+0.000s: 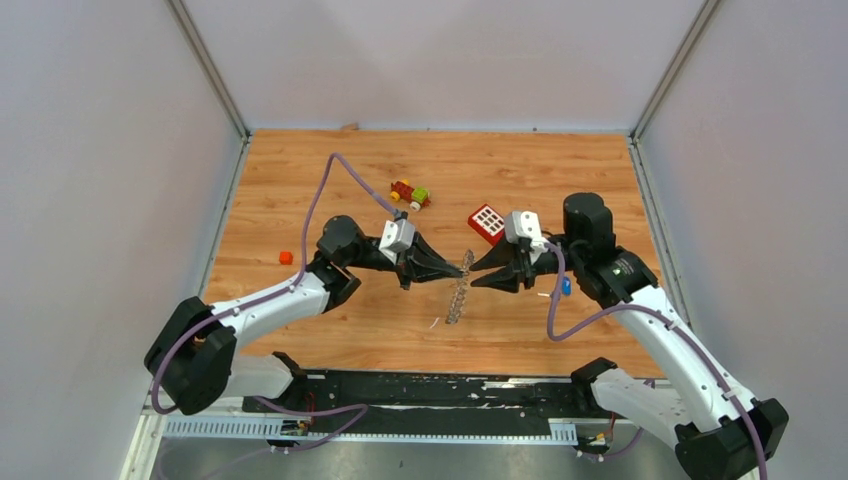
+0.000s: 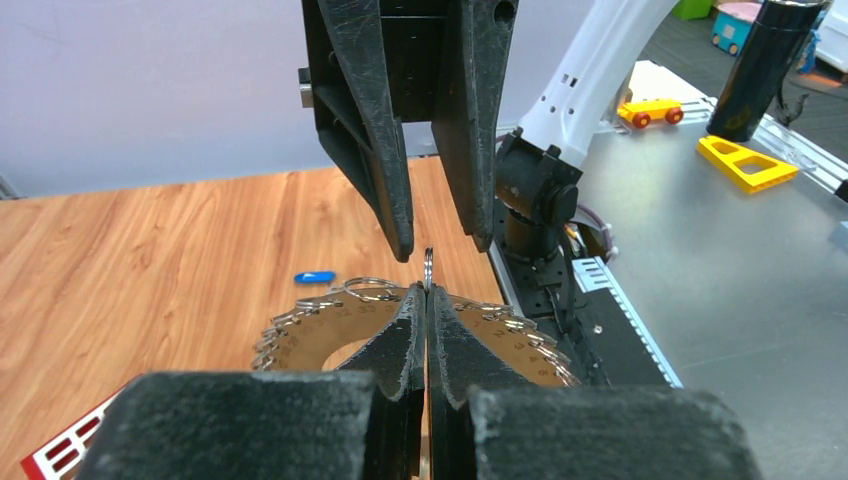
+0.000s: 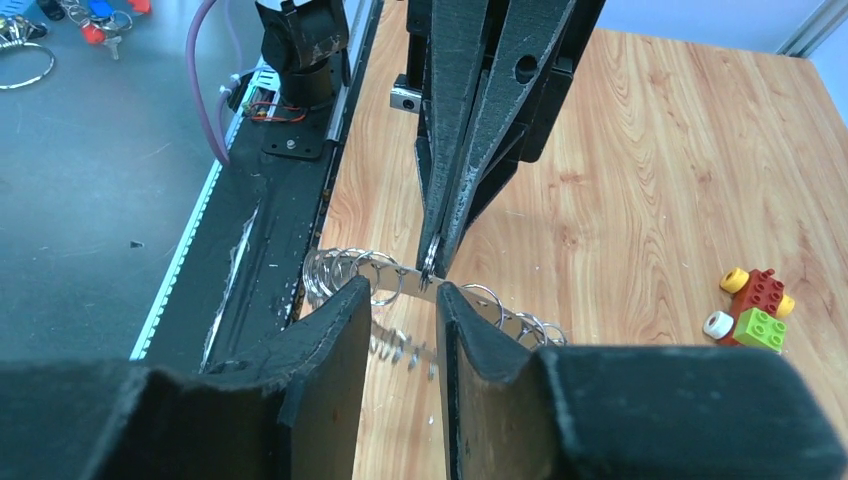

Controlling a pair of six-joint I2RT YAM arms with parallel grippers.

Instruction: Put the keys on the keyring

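Left gripper (image 1: 460, 268) and right gripper (image 1: 476, 266) met tip to tip over the table (image 1: 300, 165) centre. The keyring (image 1: 457, 295) stood edge-on beneath them, blocking passage. Red block (image 1: 486, 223) and toy (image 1: 410, 194) obstructed the far-centre area. Both far corners were open.

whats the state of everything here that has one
left end effector: shut on the keyring
right end effector: open, tips either side of the keyring's edge
keyring: gripped, standing edge-on
blue-headed key: loose on the table, not on the keyring
red block: lying flat

keyring (image 1: 458, 295) — between left gripper (image 1: 461, 268) and right gripper (image 1: 476, 266) | toy (image 1: 410, 194), block (image 1: 487, 223) — behind
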